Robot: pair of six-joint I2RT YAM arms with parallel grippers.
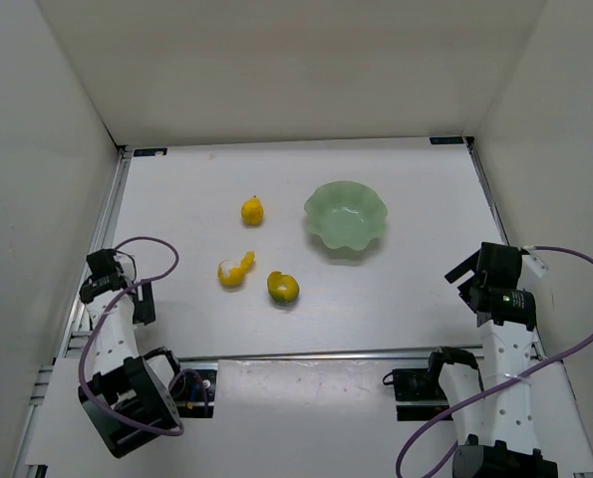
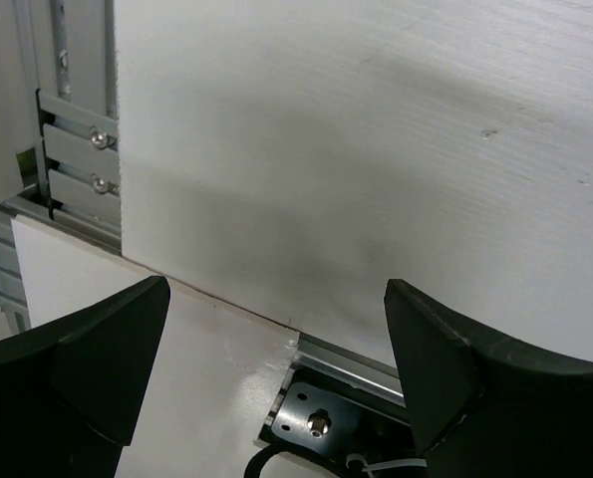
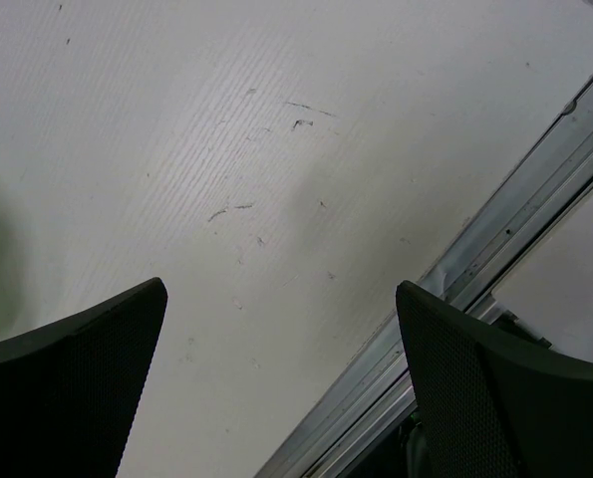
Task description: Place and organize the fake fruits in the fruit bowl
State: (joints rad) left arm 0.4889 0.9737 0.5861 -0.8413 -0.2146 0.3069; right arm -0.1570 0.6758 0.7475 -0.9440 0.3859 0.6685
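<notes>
Right now the three fake fruits are lying on the white table (image 1: 406, 309), none of them in the bowl. The green bowl (image 1: 347, 221) with the wavy rim is sitting a little right of the centre of the top view. The yellow pear (image 1: 252, 210) is resting to its left, near it but apart. Lower in the frame, the part-peeled piece (image 1: 235, 271) is lying below the pear. The yellow-orange ball (image 1: 283, 288) with its green patch is sitting just to the right of that piece, not touching it. Both are well apart from the bowl.

The left claw (image 2: 276, 299) is hanging wide open at the lower left of the top view, well away from the fruits. In its own camera the two dark fingers (image 2: 87, 358) are standing far apart at the bottom corners. Bare table, a metal rail (image 2: 77, 149) with two screws and a black bracket (image 2: 311, 413) are showing between and around them. It is gripping nothing.

The right claw (image 3: 281, 299) is hanging equally wide open near the right edge of the top view, to the lower right of the bowl. Its fingers (image 3: 495, 378) are framing scuffed white table and a silver edge strip (image 3: 505, 224), and nothing is caught between them. A purple cable (image 1: 147, 244) is looping beside the left arm.
</notes>
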